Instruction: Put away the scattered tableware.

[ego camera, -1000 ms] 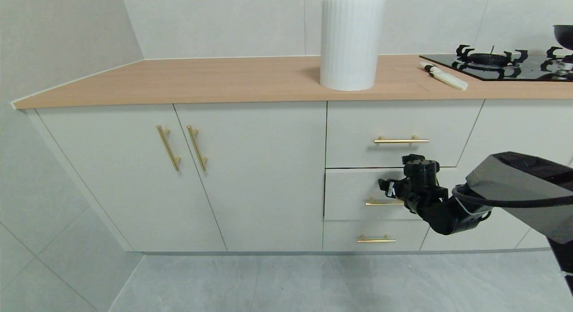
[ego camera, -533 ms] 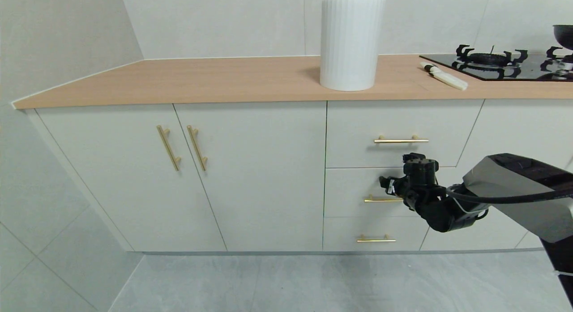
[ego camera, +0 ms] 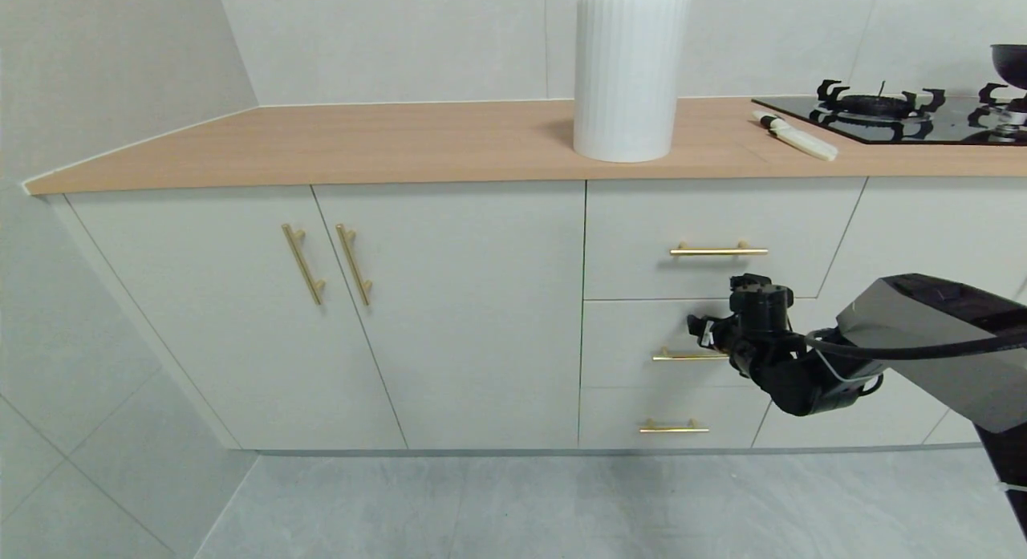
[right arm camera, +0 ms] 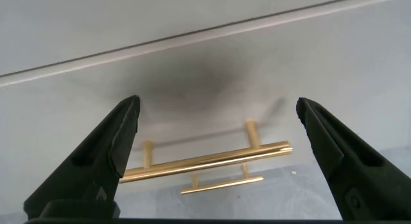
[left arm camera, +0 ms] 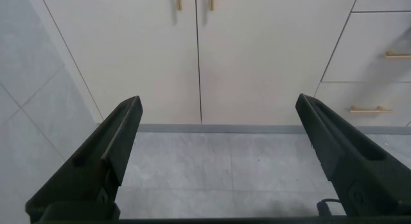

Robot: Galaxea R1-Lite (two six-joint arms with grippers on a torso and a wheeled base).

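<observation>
We've got our right gripper (ego camera: pixel 695 331) spread wide at the handle (ego camera: pixel 678 355) of the shut middle drawer (ego camera: pixel 626 330); knife (ego camera: pixel 794 135) still on the countertop (ego camera: pixel 361 142).

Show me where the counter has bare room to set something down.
The countertop is bare from the left wall corner to the white ribbed canister. A narrower gap lies between canister and knife. Crowded on the right: knife beside the gas hob.

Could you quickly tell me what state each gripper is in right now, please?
Left gripper: open, empty.
Right gripper: open, empty, facing the drawer handle.
</observation>
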